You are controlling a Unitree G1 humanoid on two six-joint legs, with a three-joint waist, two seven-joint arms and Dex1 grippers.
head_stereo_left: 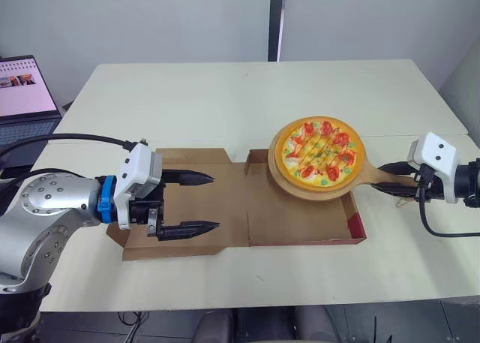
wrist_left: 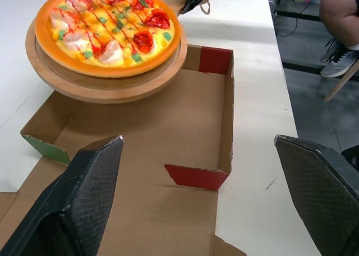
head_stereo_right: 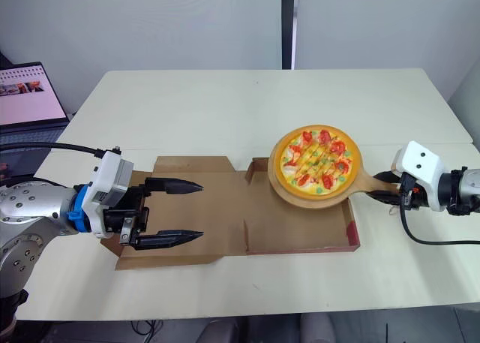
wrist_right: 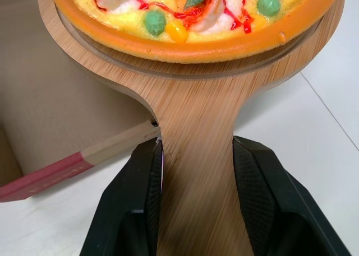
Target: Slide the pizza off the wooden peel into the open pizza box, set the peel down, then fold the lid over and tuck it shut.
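Note:
A pizza (head_stereo_left: 319,150) with red and green toppings lies on a round wooden peel (head_stereo_left: 301,190). The peel hovers over the far right corner of the open cardboard box's tray (head_stereo_left: 300,221). My right gripper (head_stereo_left: 390,179) is shut on the peel's handle (wrist_right: 196,172), out past the tray's right wall. The box's lid (head_stereo_left: 225,200) lies flat on the table to the left of the tray. Over that lid my left gripper (head_stereo_left: 215,203) is open, its fingers pointing toward the tray with nothing between them.
The box sits near the front edge of a pale table (head_stereo_left: 225,95). An open laptop (head_stereo_left: 26,95) stands off the table's far left. A seated person's leg (wrist_left: 342,9) shows beyond the table's right end.

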